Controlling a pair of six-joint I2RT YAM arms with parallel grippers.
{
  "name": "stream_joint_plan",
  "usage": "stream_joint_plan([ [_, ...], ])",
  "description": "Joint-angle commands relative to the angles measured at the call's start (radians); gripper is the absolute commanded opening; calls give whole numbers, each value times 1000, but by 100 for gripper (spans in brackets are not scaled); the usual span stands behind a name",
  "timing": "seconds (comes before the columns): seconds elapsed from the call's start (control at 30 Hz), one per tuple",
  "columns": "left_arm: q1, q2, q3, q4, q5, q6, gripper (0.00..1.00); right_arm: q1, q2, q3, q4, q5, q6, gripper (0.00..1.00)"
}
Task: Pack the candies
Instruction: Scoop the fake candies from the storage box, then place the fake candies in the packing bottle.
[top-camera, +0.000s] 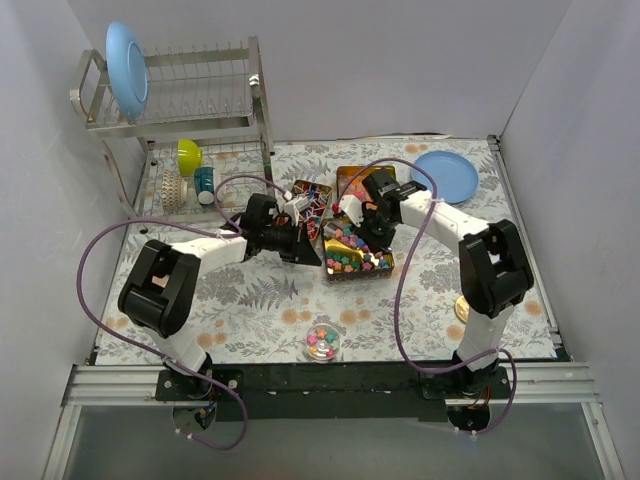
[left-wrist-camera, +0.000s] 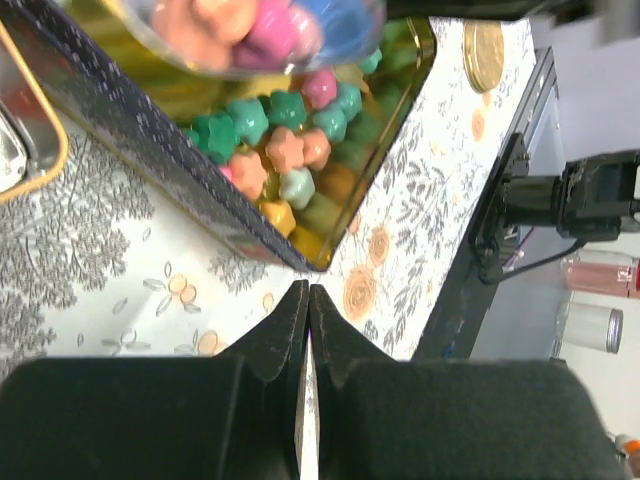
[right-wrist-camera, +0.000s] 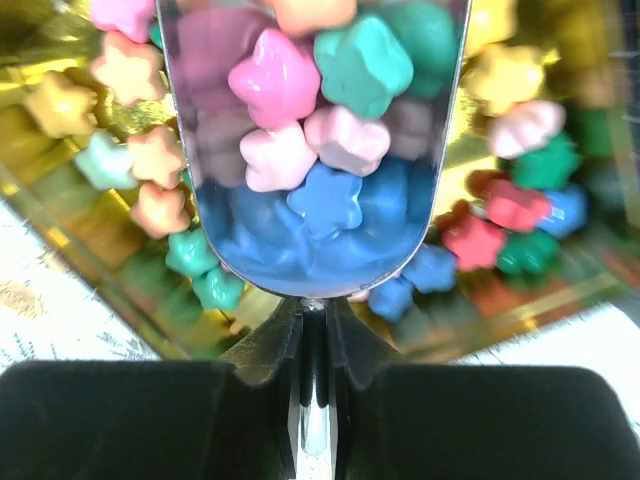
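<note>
Roughly midway: candies (left-wrist-camera: 285, 150) fill the gold tin (left-wrist-camera: 140, 140), the right gripper (right-wrist-camera: 313, 320), jaws pinching a loaded scoop (right-wrist-camera: 310, 250), hangs above it, the left gripper (left-wrist-camera: 308, 300) has its jaws pressed together, empty, and a bowl (top-camera: 307, 346) is unemptied.

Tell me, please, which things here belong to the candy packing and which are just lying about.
Job: candies, scoop in right gripper, gold tin.
Lying about: blue plate, dish rack.
</note>
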Motion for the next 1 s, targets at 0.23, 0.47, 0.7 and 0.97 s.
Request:
stream_joint_plan([
  [0.23,146,-221,-23,-170,13,107,0,-9,-266,-24,-107,-134,-161,1],
  [0.47,225,-290,-54,-173,-38,121,0,43,-413,-50,-237,-103,-331,1],
  [0.7,272,-359,-118,-139,-102,118,0,274,-475,-75,-361,73,-451,1],
  [0.97,321,-426,-172,-78,-133,109,0,480,-464,-115,-410,263,-462,1],
])
